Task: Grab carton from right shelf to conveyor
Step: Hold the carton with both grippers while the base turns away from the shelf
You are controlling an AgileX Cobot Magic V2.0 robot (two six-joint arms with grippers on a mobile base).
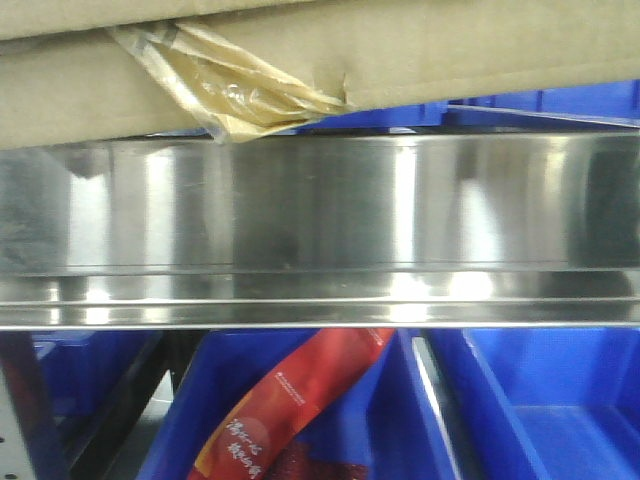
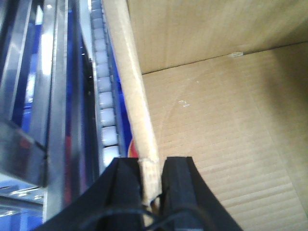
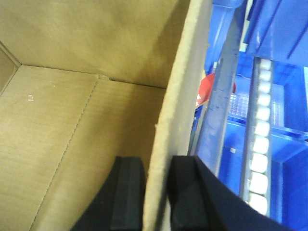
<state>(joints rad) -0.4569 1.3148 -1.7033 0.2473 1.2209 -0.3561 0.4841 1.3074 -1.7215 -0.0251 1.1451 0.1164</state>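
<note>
Held up in front of the shelf's wide shiny steel front rail (image 1: 250, 200): carton (image 1: 420, 60), plain brown corrugated card, lower edge slanting, wad of yellowish clear tape (image 1: 225, 85) hanging off the narrow flap band. Open-topped in the wrist views, bare creased floor inside. Left gripper (image 2: 151, 168) clamped on one upright wall, black pads either side of the card. Right gripper (image 3: 158, 168) clamped likewise on the wall at the other side. Close outside both walls: white roller tracks (image 3: 261, 139) and blue bins (image 1: 560, 400). Below the rail, red printed pouch (image 1: 290, 410) lying in a bin.
</note>
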